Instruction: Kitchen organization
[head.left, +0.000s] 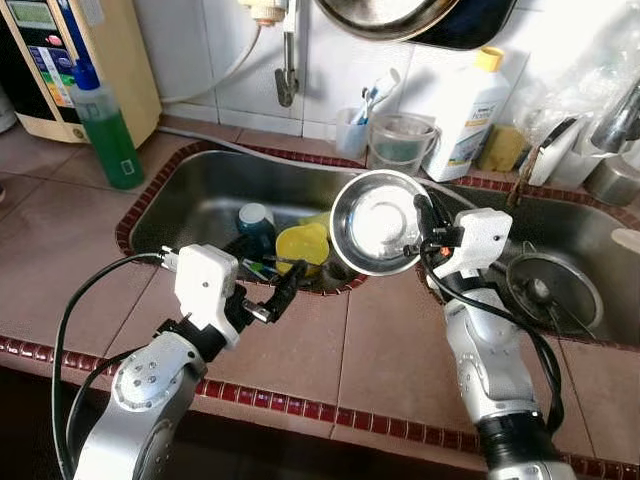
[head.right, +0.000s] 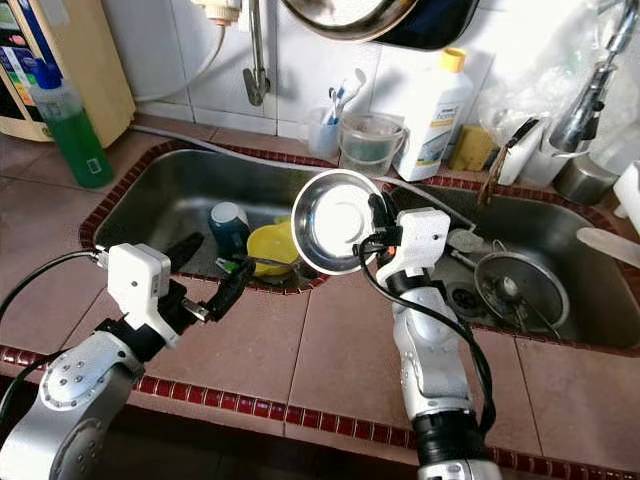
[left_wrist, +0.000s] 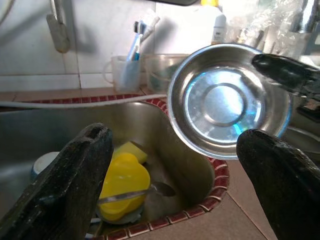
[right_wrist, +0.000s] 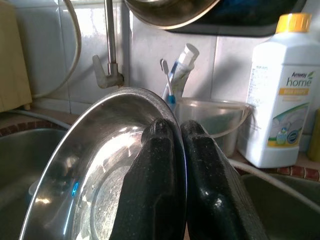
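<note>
Silver arms, white wrists, black cables

Left end effector (left_wrist: 170, 190) fingers spread wide, steel bowl (left_wrist: 227, 102) tilted above sink edge, yellow cup (left_wrist: 122, 185) in sink (left_wrist: 60, 130)

Head eyes overlook sink (head.left: 200, 195); wrists face bowl (left_wrist: 227, 102).

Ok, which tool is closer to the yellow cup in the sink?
Left. The left tool hangs open at the sink's near rim, just beside the yellow cup. The right tool is higher and further right, shut on the steel bowl over the divider.
</note>
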